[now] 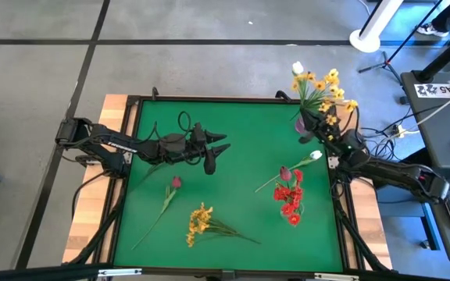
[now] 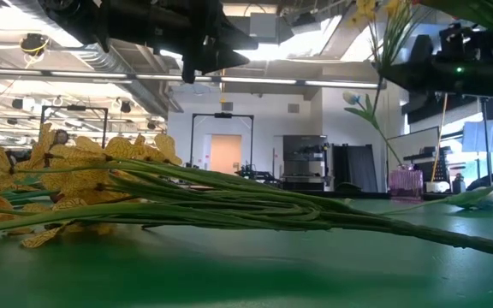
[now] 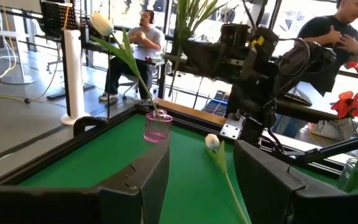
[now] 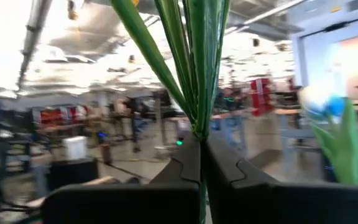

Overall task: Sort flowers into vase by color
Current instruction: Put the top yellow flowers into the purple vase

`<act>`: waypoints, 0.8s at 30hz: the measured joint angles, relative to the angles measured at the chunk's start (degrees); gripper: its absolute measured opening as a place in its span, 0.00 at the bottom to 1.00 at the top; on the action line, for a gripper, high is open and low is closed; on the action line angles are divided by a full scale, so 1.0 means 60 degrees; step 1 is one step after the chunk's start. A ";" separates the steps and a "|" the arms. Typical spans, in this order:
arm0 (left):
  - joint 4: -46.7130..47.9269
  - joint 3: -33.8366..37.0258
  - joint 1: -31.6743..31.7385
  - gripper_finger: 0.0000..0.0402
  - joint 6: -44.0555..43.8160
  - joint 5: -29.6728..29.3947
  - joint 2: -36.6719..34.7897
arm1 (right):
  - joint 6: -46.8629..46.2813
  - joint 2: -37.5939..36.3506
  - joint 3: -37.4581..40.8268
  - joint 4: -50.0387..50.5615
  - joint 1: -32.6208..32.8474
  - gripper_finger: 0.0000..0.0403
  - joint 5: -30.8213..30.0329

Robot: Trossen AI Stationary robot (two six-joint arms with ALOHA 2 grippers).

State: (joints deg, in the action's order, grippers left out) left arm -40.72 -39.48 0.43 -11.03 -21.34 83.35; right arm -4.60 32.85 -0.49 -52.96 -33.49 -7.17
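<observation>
Right claw: clamped on yellow spray, far right corner, by pink vase.
Left claw: wide, empty, mid-surface.
Left: yellow bunch, pink bud, white tulip.

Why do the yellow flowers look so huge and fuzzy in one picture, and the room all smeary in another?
Low view: the yellow spray with green stems lies right by the lens, so it looms and blurs. Right wrist view: the background is smeared, while the right gripper pinches green stems.
</observation>
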 joint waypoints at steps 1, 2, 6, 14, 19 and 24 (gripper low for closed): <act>0.0016 0.0000 0.0000 0.43 0.0000 0.0000 0.0000 | 0.0246 -0.0046 0.0000 0.0071 0.0313 0.00 -0.0482; 0.0039 0.0000 0.0000 0.43 0.0000 0.0000 0.0000 | 0.0509 -0.0100 0.0000 0.0117 0.0632 0.00 -0.0949; 0.0180 0.0000 -0.0011 0.43 -0.0004 0.0000 0.0000 | 0.2022 -0.0471 0.0000 0.0259 0.2128 0.00 -0.3006; 0.0222 0.0000 0.0000 0.43 -0.0076 0.0000 0.0000 | 0.3640 -0.1528 0.0000 0.1475 0.2340 0.00 -0.3970; 0.0217 0.0000 -0.0006 0.43 -0.0155 0.0000 0.0000 | 0.2588 -0.1707 0.0000 0.2522 0.0315 0.00 -0.2476; 0.0210 0.0000 -0.0102 0.43 -0.0177 -0.0004 0.0000 | 0.1234 -0.1682 0.0004 0.2635 -0.1678 0.00 -0.0917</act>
State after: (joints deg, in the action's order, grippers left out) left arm -39.46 -39.48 -0.19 -12.09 -21.37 83.35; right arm 2.81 22.76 -0.47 -37.15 -43.56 -12.67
